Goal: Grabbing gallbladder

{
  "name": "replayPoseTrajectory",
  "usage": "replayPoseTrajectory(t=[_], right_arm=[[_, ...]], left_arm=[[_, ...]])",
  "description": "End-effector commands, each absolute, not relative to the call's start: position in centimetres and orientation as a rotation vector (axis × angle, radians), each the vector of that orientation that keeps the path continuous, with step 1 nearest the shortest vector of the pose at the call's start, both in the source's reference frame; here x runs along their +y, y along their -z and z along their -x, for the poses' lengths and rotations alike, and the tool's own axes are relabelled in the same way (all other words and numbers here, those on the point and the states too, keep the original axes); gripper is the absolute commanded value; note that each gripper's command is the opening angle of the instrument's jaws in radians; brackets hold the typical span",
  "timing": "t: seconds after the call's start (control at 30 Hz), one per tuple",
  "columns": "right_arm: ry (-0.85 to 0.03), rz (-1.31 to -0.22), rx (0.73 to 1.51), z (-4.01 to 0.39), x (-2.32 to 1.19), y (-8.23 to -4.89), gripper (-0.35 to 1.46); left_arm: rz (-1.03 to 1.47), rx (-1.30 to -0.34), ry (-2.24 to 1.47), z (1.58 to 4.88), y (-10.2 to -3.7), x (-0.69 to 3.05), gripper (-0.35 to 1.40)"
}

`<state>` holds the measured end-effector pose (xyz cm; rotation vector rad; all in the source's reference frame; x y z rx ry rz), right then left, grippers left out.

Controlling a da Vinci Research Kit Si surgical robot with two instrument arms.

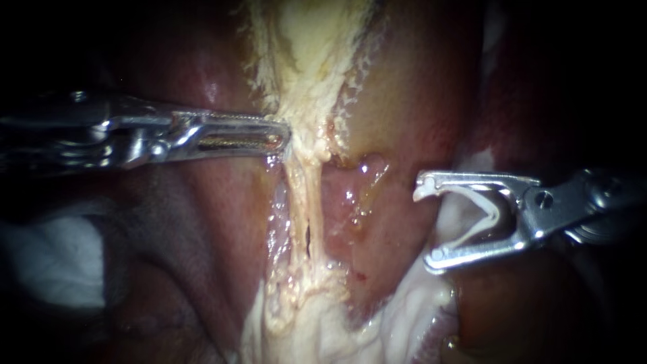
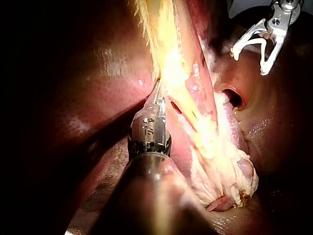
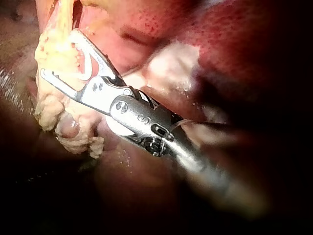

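Dark red glistening liver (image 1: 222,222) flanks the pale yellow, ragged-edged gallbladder (image 1: 306,61). My left instrument (image 1: 282,138) clamps its left edge. My right instrument (image 1: 424,226) stands well right of it in open room, its wide jaws holding a white V-shaped clip (image 1: 497,212).

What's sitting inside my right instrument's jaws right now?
A white V-shaped clip, touched by both wide-set metal jaws of the right instrument. No tissue shows between them. The pale tissue behind the jaws is partly covered.
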<state>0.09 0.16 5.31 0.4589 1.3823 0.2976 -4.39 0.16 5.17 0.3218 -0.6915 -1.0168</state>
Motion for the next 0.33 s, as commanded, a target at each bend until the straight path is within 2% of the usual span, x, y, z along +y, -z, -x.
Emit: replayPoseTrajectory(t=[0.03, 0.33], right_arm=[[-0.298, -0.459, 1.382, -0.09, 0.16, -5.32, 0.57], [-0.299, -0.458, 1.382, -0.09, 0.17, -5.33, 0.57]], left_arm=[[-0.325, -0.693, 1.016, 4.40, -5.15, 0.15, -0.35], [-0.336, -0.695, 1.014, 4.43, -5.12, 0.14, -0.35]])
